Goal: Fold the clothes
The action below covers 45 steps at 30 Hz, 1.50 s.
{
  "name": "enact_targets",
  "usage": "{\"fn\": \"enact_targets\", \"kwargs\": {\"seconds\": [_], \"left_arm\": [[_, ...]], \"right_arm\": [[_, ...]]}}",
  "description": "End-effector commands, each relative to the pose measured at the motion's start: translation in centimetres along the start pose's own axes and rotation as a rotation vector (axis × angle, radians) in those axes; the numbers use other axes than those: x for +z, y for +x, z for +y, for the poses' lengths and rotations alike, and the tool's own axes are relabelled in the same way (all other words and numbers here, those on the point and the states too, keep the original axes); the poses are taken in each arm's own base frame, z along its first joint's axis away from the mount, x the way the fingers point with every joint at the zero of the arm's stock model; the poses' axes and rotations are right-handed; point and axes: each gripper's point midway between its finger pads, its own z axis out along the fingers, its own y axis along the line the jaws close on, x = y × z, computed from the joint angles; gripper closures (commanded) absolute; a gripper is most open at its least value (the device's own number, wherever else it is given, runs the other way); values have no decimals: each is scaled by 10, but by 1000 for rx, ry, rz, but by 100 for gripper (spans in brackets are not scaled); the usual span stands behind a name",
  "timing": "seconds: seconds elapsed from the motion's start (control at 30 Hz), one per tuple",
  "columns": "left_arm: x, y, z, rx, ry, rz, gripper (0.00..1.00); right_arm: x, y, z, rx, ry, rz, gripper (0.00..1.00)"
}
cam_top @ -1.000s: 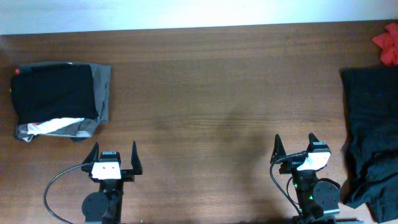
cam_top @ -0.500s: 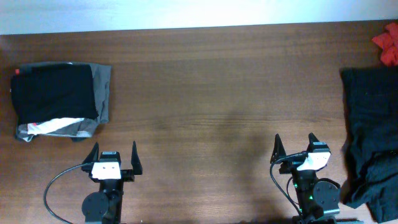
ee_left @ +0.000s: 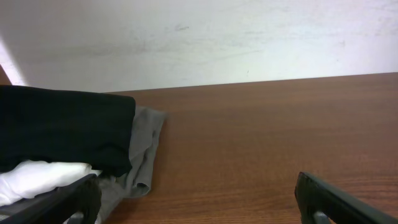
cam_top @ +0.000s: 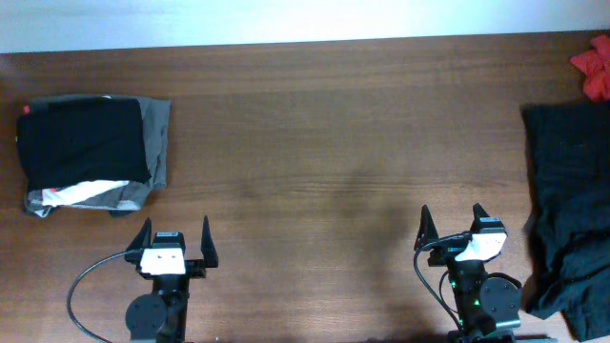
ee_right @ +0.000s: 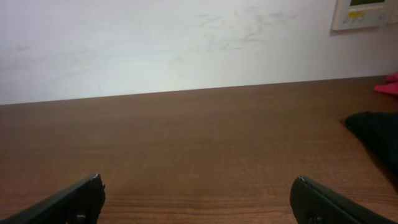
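Note:
A folded stack lies at the far left: a black garment [cam_top: 84,141] on top of a grey one with a white stripe [cam_top: 91,193]. It also shows in the left wrist view [ee_left: 62,134]. A large loose black garment [cam_top: 570,210] lies crumpled at the right edge, its tip in the right wrist view [ee_right: 379,134]. A red-orange garment [cam_top: 595,67] sits at the far right corner. My left gripper [cam_top: 174,236] is open and empty near the front edge. My right gripper [cam_top: 452,221] is open and empty, left of the loose black garment.
The brown wooden table [cam_top: 334,143] runs up to a white wall [ee_right: 186,43] at the back. A white wall panel [ee_right: 365,12] hangs at the upper right. A cable [cam_top: 86,286] loops by the left arm's base.

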Motion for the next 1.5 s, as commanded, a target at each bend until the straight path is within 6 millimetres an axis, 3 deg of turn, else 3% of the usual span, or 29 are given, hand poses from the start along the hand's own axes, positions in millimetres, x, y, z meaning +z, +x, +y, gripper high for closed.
{"fn": "enact_targets", "kwargs": {"seconds": [0.0, 0.23, 0.37, 0.57, 0.73, 0.83, 1.0, 1.13, 1.27, 1.47], "left_arm": [[0, 2, -4, 13, 19, -2, 1], [0, 2, -4, 13, 19, -2, 1], [0, 2, -4, 13, 19, -2, 1], [0, 2, -4, 13, 19, -2, 1], [0, 2, -4, 13, 19, -2, 1], [0, 2, -4, 13, 19, -2, 1], [0, 2, -4, 13, 19, -2, 1], [0, 2, -4, 13, 19, -2, 1], [0, 2, -4, 13, 19, -2, 1], [0, 2, -4, 13, 19, -2, 1]], "right_arm": [[-7, -24, -2, 61, 16, -31, 1], [-53, -147, -10, 111, 114, -168, 1], [-59, -199, -7, 105, 133, -108, 1], [-25, -251, -4, 66, 204, 178, 1], [26, -260, -25, -29, 376, 427, 1], [63, -248, -42, -104, 431, 576, 1], [121, -205, -103, -64, 551, 770, 1], [164, -148, -162, -30, 511, 900, 1], [189, -87, -210, 111, 457, 981, 0], [219, -9, -253, 277, 303, 1008, 20]]}}
